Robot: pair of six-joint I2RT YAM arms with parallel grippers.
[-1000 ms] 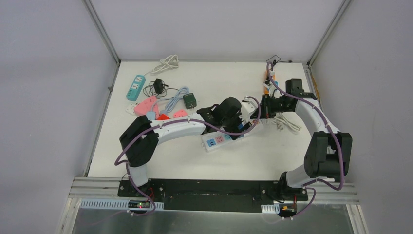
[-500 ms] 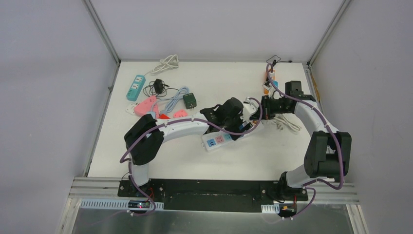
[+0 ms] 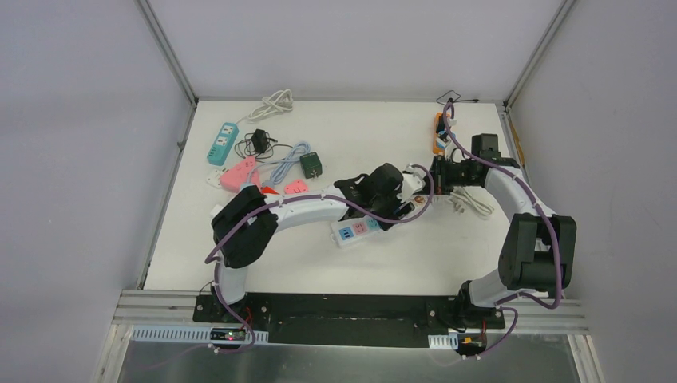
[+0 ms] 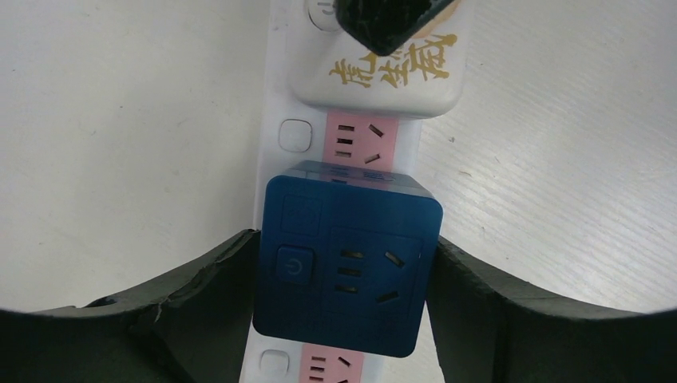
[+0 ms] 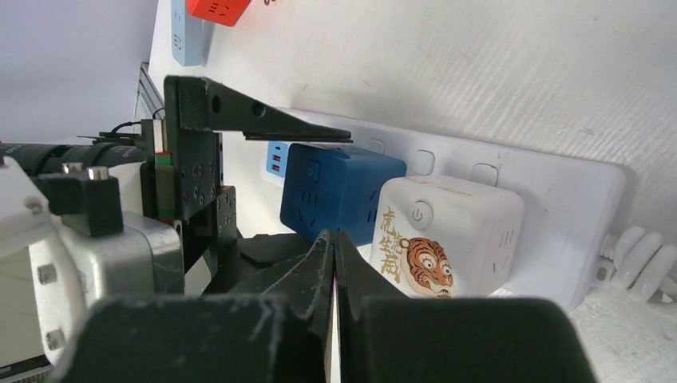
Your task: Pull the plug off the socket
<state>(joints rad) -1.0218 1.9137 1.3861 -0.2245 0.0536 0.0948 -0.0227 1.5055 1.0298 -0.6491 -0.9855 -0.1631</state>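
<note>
A white power strip (image 4: 275,96) with pink sockets lies mid-table, also in the top view (image 3: 357,231). A dark blue cube plug (image 4: 347,267) sits plugged into it, beside a white cube plug with a tiger picture (image 4: 383,76). My left gripper (image 4: 347,275) is closing on the blue cube, one finger (image 4: 207,295) on each side; it also shows in the top view (image 3: 397,209). My right gripper (image 5: 334,239) is shut and empty, its tips hanging near the white cube (image 5: 447,231). The blue cube (image 5: 335,191) also shows in the right wrist view.
At the back left lie a teal strip (image 3: 223,142), a pink strip (image 3: 238,171), a green adapter (image 3: 310,165), a black charger (image 3: 260,140) and a white cable (image 3: 275,102). An orange strip (image 3: 440,132) lies at the back right. The strip's white cord (image 3: 471,203) coils right of it.
My left arm has shifted right, its elbow swinging toward the middle. My right gripper has stayed almost still over the strip's end.
</note>
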